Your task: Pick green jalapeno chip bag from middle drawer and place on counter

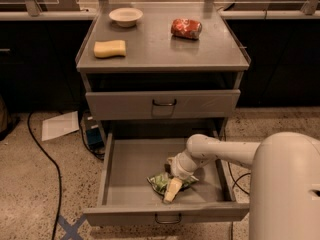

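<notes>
The pale gripper [172, 189] sits in the pulled-out grey metal middle drawer [125, 215], upon the wrinkly green jalapeno chip bag [159, 181]; its hold cannot be told.

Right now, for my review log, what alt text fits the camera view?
The robot's gripper reaches down into the open middle drawer, at the green jalapeno chip bag lying near its front. On the counter above sit a yellow sponge, a white bowl and a red can.
</notes>
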